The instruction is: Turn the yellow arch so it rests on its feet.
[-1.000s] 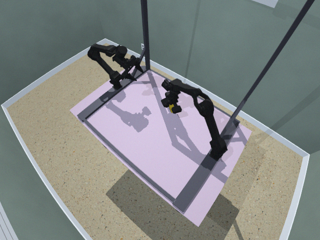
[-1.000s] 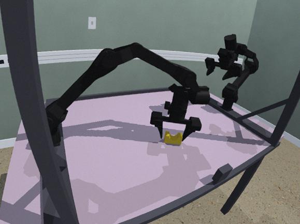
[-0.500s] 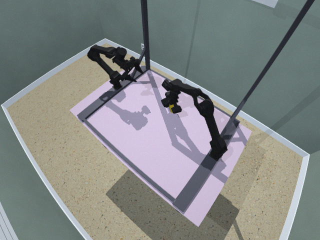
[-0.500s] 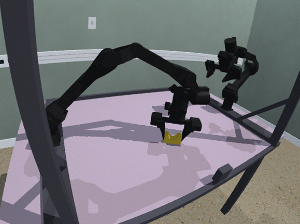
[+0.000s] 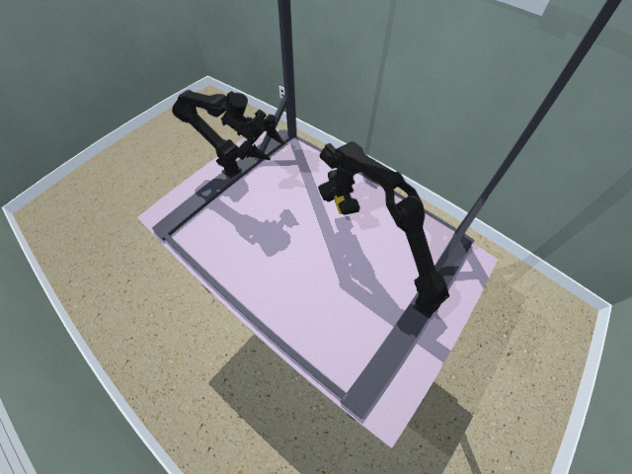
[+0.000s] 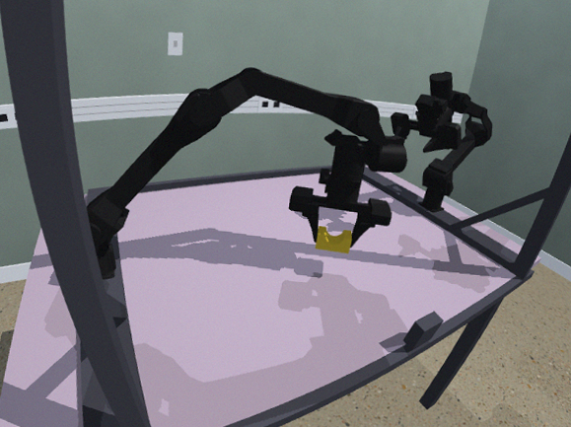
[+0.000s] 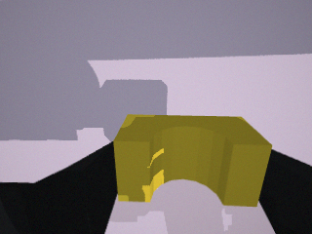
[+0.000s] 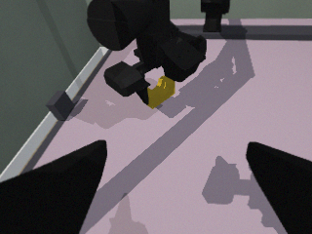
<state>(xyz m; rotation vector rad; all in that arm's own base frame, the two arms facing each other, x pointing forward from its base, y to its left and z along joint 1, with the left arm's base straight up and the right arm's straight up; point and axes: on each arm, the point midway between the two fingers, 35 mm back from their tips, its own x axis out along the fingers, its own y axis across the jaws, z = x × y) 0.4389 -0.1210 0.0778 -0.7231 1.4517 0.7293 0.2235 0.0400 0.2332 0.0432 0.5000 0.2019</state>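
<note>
Yellow arch point(image 5: 338, 201) point(image 6: 333, 242) point(image 7: 192, 146) point(image 8: 162, 95), feet up, clasped in wide-set left pincer point(image 5: 341, 201) point(image 6: 334, 239) point(image 7: 192, 168) point(image 8: 161, 92); right pincer point(image 5: 276, 150) point(image 6: 412, 142) point(image 8: 176, 145) gaping, empty

from where i stand, the left arm point(image 6: 249, 83) reaches out over the pink table top point(image 6: 216, 318), its gripper point(image 6: 334, 239) pointing down with the yellow arch point(image 6: 334, 243) clasped between its two fingers. the arch has its hollow facing up and its flat back underneath. farther off, the right arm point(image 6: 479, 129) is folded above the far end of the table, its gripper point(image 6: 412, 143) spread apart. a small dark block point(image 6: 423, 331) sits at the table's edge, and a pale switch plate point(image 6: 174, 43) shows on the green wall point(image 6: 118, 65) behind.
</note>
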